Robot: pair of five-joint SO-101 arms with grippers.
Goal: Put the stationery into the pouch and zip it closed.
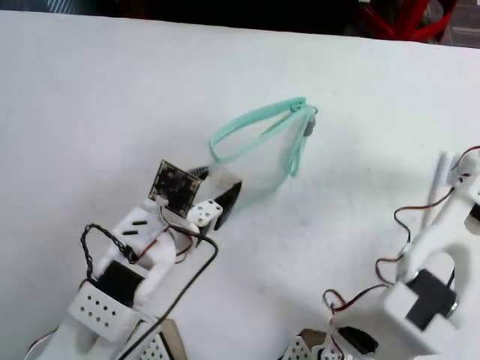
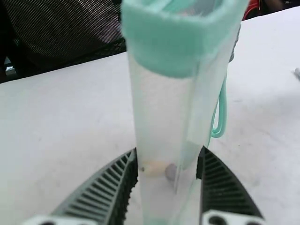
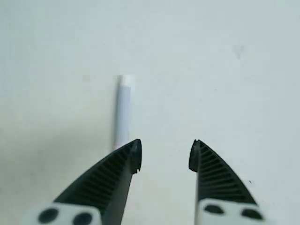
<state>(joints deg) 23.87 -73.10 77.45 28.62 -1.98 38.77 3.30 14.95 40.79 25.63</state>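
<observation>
Mint-edged pouch (image 2: 161, 117) pinched in left tool (image 2: 166, 161), pen (image 3: 123, 108) apart

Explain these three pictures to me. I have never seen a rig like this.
These are two small robot arms at a white table, a left arm and a right arm. Each ends in a two-fingered gripper. The high view comes from a fixed camera looking down over the table. Each of the other two comes from a camera on one arm's wrist, looking out past its own dark fingers.

The left gripper is closed on a see-through pouch with mint-green trim. From above, the pouch's mouth gapes open. The right gripper is open and holds nothing. It hangs over the table, and a white pen lies there just ahead of one finger, not between the two.
</observation>
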